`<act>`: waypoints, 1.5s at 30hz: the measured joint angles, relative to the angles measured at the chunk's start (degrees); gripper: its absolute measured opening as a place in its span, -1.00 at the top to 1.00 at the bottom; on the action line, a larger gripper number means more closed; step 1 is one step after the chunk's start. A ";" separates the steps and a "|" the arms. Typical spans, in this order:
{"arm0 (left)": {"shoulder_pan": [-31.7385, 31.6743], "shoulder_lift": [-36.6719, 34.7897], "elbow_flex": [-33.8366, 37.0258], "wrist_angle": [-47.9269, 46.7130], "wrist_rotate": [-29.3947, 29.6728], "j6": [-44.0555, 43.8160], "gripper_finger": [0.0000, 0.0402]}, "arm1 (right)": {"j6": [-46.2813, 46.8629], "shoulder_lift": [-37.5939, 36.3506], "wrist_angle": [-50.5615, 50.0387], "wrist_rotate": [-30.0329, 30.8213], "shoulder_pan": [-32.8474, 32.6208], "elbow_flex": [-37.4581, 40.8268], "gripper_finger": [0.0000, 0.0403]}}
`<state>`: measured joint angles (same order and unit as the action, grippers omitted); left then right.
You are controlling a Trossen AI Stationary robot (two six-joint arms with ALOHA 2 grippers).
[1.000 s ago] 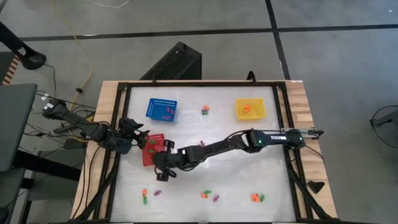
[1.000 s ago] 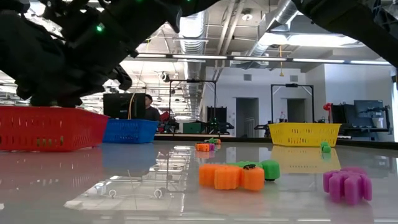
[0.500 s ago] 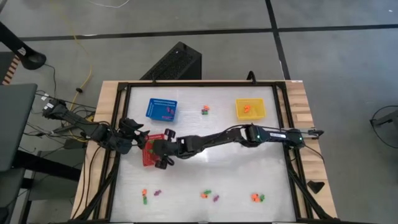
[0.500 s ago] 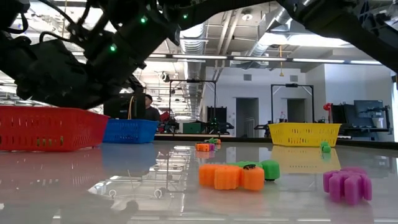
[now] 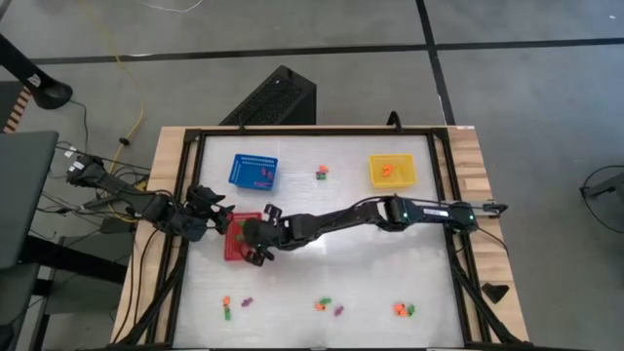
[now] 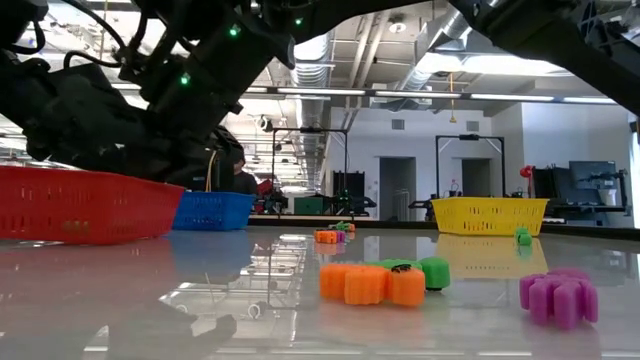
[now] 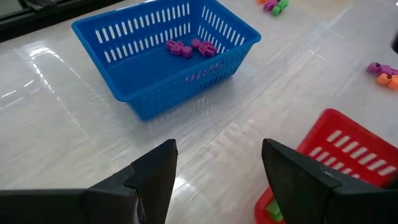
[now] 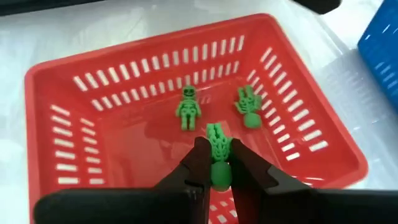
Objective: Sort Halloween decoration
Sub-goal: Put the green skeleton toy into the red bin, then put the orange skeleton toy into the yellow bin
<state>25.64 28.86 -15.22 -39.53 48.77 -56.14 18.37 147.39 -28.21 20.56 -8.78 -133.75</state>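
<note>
Halloween trinkets lie in several places on the white table point(image 5: 322, 210); one green trinket point(image 8: 218, 155) is pinched between the fingers of the right gripper point(image 8: 216, 163), which hangs over the red basket point(image 8: 155, 93) at the table's left side; two more green pieces already lie on that basket's floor, a small skeleton figure point(image 8: 188, 109) and a spiky shape point(image 8: 248, 106) just beside it; the held piece sits above them, not touching either.

From above, the right arm reaches from the table's right edge across to the red basket point(image 5: 237, 234); the left gripper point(image 5: 200, 210) waits at the left edge, near the same basket, with its fingers spread wide (nothing between them); its own wrist view looks out past those fingers at the blue basket point(image 7: 165, 53), which holds purple trinkets point(image 7: 189, 48), and at a corner of the red basket point(image 7: 348, 152).

The yellow basket point(image 5: 392, 171) stands at the far right of the table with orange trinkets point(image 5: 387, 170) inside; a small orange and green pair point(image 5: 321, 174) lies between the blue basket point(image 5: 253, 173) and the yellow one; more loose pieces lie along the near edge, an orange and green pair point(image 5: 226, 308) with a purple one point(image 5: 247, 302) near it, a mixed cluster point(image 5: 328, 307) in the middle, and an orange and green cluster point(image 5: 404, 311) to the right; in the low view an orange and green clump point(image 6: 385, 281) and a purple piece point(image 6: 558, 295) sit close to the camera, well apart from the baskets.
</note>
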 joint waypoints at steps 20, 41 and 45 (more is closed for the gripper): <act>0.01 0.00 0.00 0.00 -0.35 0.00 -0.13 | -2.32 -0.35 1.24 0.46 0.20 0.00 0.36; 0.00 -0.02 0.00 2.60 -0.35 4.46 -0.13 | -7.02 -17.70 -52.64 -3.37 -1.31 0.00 -0.02; 0.03 -0.04 0.00 7.46 -1.05 8.56 -0.13 | -2.95 -20.14 -61.75 -0.02 -3.75 0.00 -0.01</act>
<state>25.67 28.82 -15.22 -32.07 47.73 -47.58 15.42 127.25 -89.97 20.54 -12.53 -133.75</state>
